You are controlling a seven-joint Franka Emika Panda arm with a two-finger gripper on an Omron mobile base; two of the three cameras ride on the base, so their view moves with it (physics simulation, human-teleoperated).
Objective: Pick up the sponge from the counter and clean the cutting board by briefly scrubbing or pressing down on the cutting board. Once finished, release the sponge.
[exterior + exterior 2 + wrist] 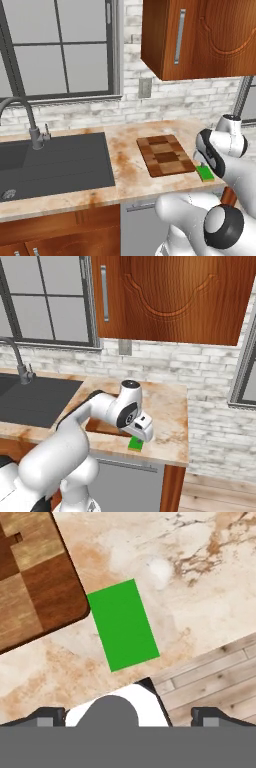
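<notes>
The bright green sponge (123,625) lies flat on the beige counter (200,562), just off the corner of the checkered cutting board (35,587). In the left base view the sponge (205,173) sits at the board's (165,155) near right corner, close to the counter's front edge. My gripper (127,716) hovers over the sponge, open, its two tips wide apart with nothing between them. In the right base view the hand (142,428) hangs right above the sponge (135,444), and my arm hides most of the board.
A dark grey sink (55,160) with a faucet (30,120) lies left of the board. A wooden wall cabinet (200,35) hangs above. The counter's front edge runs just beyond the sponge, with wood floor (210,677) below.
</notes>
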